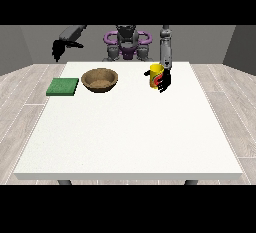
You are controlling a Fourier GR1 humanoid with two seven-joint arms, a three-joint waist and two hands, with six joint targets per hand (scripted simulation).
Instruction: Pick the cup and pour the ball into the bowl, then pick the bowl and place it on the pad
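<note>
The cup (156,75), yellow, stands upright on the table (130,137) toward its far right part, as the front view shows it. The hand at the view's right (163,81) is at the cup's side, touching it or very nearly so, with dark fingers showing around the cup's right and lower edge. It looks wrapped about the cup, though the fingers are too small to be sure how far they close. The cup seems to rest on the table, not lifted. The ball cannot be seen; I judge it is inside the cup, hidden by the wall.

The bowl (100,80), brown and shallow, sits to the left of the cup, well apart from it, and nothing shows inside it. Just beside the bowl, further left at the table's edge, lies the green pad (63,86), with nothing on it.

The hand at the view's left (58,50) hangs in the air above and behind the pad, away from everything; whether its fingers are spread or curled I cannot tell.

As for progress, the task is at its very start: the cup is being grasped. Lifting, carrying to the bowl, tipping the ball in, then moving the bowl onto the pad are all left.
</note>
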